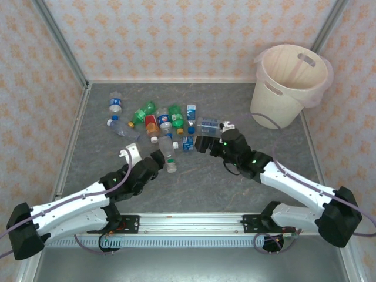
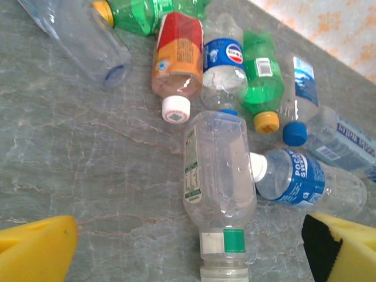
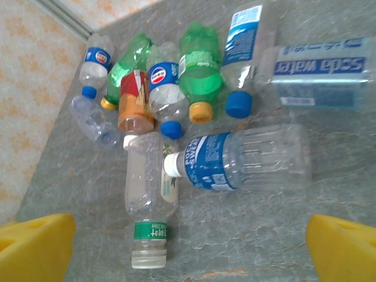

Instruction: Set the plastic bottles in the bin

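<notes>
Several crushed plastic bottles (image 1: 160, 122) lie in a cluster on the grey table. Closest to the arms is a clear one with a green neck band (image 2: 218, 170) (image 3: 147, 182). A blue-labelled bottle (image 3: 235, 158) (image 2: 299, 179) lies beside it, its white cap touching the clear one's side. The pale cream bin (image 1: 289, 82) stands at the far right with nothing visible inside. My left gripper (image 1: 145, 157) (image 2: 188, 258) is open just short of the clear bottle's neck. My right gripper (image 1: 214, 136) (image 3: 188, 247) is open over the cluster's right side, holding nothing.
Behind these two lie a red-and-orange labelled bottle (image 2: 176, 56), green bottles with orange caps (image 3: 200, 76) and a clear "soda water" bottle (image 3: 320, 73). Patterned walls close the table on three sides. Bare grey tabletop (image 1: 235, 188) runs between the bottles and the arm bases.
</notes>
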### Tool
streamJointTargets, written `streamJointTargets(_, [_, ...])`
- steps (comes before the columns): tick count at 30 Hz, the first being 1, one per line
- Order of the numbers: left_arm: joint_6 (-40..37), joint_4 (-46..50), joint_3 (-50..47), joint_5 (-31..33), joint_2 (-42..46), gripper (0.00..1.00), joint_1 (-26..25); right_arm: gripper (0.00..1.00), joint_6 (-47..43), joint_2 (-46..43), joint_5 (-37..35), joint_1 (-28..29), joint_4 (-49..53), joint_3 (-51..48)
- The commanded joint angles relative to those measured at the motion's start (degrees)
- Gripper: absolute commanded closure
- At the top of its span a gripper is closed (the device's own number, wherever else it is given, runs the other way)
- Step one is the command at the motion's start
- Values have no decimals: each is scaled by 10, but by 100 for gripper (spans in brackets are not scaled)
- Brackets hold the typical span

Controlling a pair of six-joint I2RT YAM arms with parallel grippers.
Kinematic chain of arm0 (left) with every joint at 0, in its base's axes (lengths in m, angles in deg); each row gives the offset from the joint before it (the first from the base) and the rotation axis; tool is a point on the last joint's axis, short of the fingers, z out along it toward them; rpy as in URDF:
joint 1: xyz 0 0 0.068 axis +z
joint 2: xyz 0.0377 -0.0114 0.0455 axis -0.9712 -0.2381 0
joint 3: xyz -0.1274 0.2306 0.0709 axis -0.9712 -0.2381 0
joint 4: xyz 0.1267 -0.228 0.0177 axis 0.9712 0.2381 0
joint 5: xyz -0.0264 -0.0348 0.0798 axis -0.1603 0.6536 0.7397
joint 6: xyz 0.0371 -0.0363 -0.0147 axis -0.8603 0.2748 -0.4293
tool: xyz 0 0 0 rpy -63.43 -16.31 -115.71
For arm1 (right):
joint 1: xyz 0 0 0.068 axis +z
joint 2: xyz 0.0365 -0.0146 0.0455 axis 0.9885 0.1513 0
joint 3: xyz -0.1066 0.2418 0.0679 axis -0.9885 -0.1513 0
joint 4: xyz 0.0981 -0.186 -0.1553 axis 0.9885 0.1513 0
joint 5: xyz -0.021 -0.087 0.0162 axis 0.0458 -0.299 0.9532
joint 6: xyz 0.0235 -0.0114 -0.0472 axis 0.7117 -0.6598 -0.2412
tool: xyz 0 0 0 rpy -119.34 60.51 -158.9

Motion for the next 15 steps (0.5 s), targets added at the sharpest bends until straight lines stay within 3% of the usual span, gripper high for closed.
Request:
streamJointTargets(1, [18,13,-13,46,43,1,-3,0,19,29,-57,39,-41,1])
streamJointTargets(3, [18,20,-18,51,70,1,-3,1,24,65,-59,60,-51,8])
streamJointTargets(8, [5,27,-27,49,128,1,-3,14,42,150,-19,97,-76,39])
streamJointTargets(15, [-13,25,-43,36,173,1,-2,26,41,264,18,124,-91,94])
